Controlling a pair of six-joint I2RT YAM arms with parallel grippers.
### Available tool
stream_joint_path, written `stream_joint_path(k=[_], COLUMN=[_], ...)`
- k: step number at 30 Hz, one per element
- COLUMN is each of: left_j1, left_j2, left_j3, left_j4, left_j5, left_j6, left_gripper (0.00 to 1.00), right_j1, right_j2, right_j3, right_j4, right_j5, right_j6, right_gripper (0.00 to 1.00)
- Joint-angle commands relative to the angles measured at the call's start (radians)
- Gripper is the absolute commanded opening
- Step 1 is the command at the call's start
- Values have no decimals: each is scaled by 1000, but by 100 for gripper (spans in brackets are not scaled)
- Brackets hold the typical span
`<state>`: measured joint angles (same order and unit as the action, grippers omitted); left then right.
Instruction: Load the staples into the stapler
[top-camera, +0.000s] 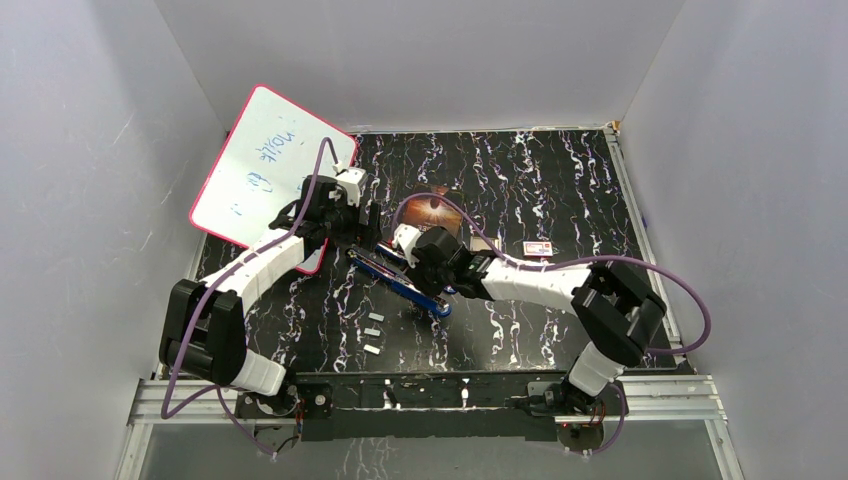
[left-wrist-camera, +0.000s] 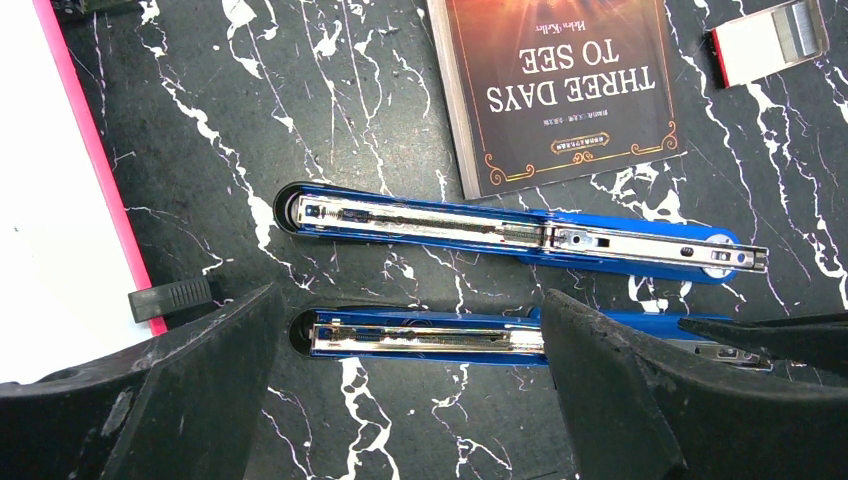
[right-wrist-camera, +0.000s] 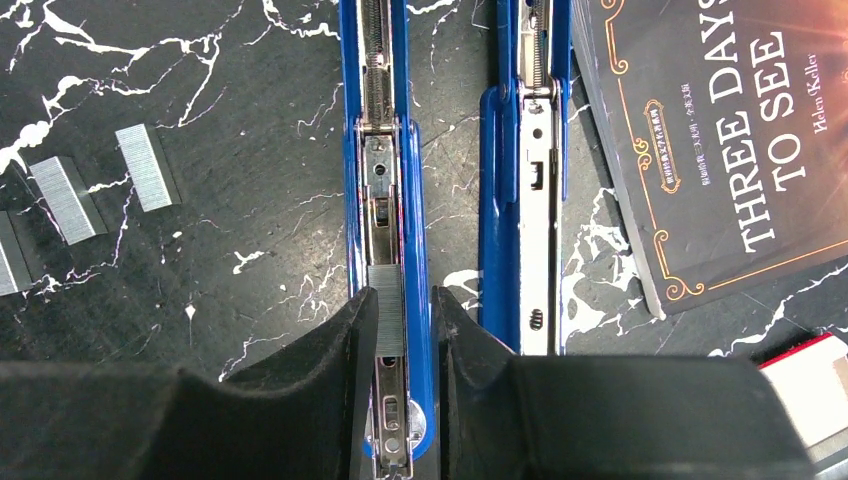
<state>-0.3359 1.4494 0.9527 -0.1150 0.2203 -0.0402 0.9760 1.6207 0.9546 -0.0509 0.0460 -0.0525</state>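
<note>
Two blue staplers lie opened flat, side by side. In the right wrist view a grey staple strip (right-wrist-camera: 386, 300) sits in the metal channel of the left stapler (right-wrist-camera: 385, 150). My right gripper (right-wrist-camera: 405, 295) straddles that stapler at its front end. Its fingers are slightly apart, with the left one touching the strip and the right one outside the blue wall. My left gripper (left-wrist-camera: 410, 335) is wide open and empty over the other end of the same stapler (left-wrist-camera: 420, 340). Three loose staple strips (right-wrist-camera: 147, 167) lie beside the staplers (top-camera: 373, 332).
A dark book (top-camera: 435, 212) lies just beyond the other stapler (left-wrist-camera: 520, 235). A small red-and-white box (top-camera: 538, 249) sits to the right. A pink-edged whiteboard (top-camera: 265, 165) leans at the far left, close to my left arm.
</note>
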Motion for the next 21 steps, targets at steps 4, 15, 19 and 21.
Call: stream_joint_path(k=[4,15,19,21], left_j1=[-3,-5,-5,-6], left_j2=[-21,-23,-23,-23], left_j3=[15,14,14,14], left_j4=[-18,-19,-18,-18], left_j5=[-2,-8,-9,-9], left_j6=[11,14,14,15], left_gripper=[98,98,98,98], right_j1=[-20,-32,-31,-31], right_j2=[13,53,69,78], right_j3=[45,64,71,72], right_j4=[49,72,70,69], right_j5=[-40,-55,-59,-52], right_j6=[23,22,19,18], right_gripper=[33,34,34,34])
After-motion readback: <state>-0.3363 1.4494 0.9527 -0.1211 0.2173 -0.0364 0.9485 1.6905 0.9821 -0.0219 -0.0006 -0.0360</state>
